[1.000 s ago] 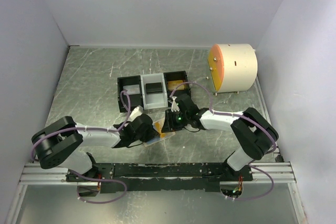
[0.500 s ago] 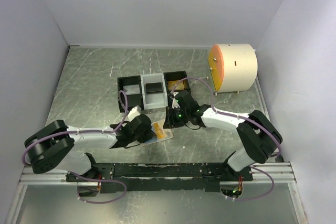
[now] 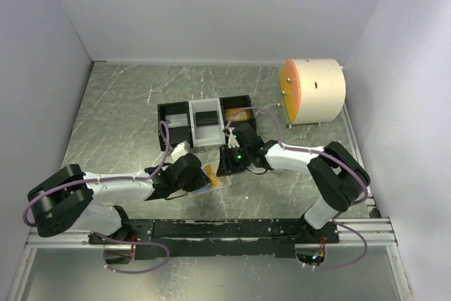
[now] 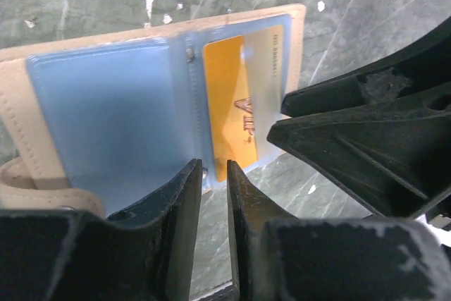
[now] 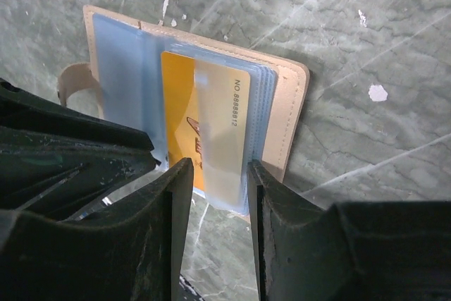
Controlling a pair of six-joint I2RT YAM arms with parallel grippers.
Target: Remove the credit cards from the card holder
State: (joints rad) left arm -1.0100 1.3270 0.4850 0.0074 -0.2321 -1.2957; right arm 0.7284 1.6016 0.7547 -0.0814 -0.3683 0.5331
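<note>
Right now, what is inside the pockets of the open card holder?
One gold card shows through a clear pocket of the card holder. The stacked sleeves beneath it hide whether more cards remain. The other blue face shows none.

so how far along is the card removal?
Done: a black card and a gold card lie in the tray.
In hand: card holder lies open, left gripper at its edge, right gripper straddling the slotted card, grip unclear.
Left: pulling that card out; more may hide behind it.
</note>
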